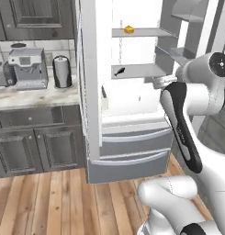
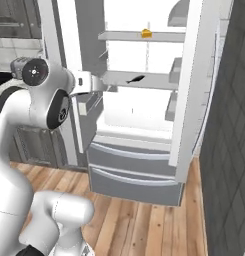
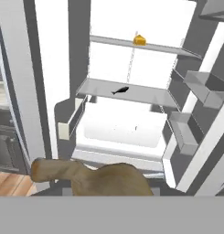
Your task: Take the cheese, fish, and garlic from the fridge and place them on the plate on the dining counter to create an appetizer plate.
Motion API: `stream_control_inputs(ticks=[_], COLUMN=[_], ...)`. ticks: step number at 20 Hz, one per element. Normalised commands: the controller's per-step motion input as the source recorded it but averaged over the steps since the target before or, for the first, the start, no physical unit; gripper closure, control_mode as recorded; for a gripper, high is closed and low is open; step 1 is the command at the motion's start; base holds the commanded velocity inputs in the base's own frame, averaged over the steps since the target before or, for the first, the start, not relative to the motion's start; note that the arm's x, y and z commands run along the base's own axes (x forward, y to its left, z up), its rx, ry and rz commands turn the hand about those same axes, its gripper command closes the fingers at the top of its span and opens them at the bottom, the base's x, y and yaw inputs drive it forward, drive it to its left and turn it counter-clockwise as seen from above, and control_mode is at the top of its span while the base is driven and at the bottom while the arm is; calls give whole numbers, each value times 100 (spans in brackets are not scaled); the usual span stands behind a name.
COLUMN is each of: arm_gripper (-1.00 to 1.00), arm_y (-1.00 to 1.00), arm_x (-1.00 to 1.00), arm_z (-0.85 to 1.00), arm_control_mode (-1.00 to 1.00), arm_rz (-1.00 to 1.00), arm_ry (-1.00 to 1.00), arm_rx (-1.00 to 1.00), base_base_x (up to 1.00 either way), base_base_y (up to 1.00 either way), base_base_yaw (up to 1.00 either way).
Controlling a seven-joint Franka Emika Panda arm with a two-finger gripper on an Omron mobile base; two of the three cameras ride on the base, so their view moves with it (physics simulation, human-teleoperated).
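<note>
End effector: your jaws stood narrow on a brown lumpy thing, which I could not identify | fridge: doors open | cheese: upper shelf | fish: shelf below | left of fridge: bench with canister, coffee machine

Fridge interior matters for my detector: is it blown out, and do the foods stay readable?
Hand view: back wall of the fridge glares white, yet cheese and fish stand out sharply. Left base view: same washout, slightly soft. Right base view: likewise bright.
</note>
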Motion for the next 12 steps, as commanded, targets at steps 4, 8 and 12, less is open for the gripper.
stream_control_inputs(ticks=[4, 8, 12], arm_gripper=[100, 100, 100], arm_y=[0, 0, 0], arm_x=[0, 0, 0], arm_z=[0, 0, 0], arm_control_mode=[100, 100, 100], arm_rz=[0, 0, 0], arm_ry=[0, 0, 0], arm_rx=[0, 0, 0], base_base_x=[-11, -24, -43], base_base_y=[0, 0, 11], base_base_yaw=[42, 48, 46])
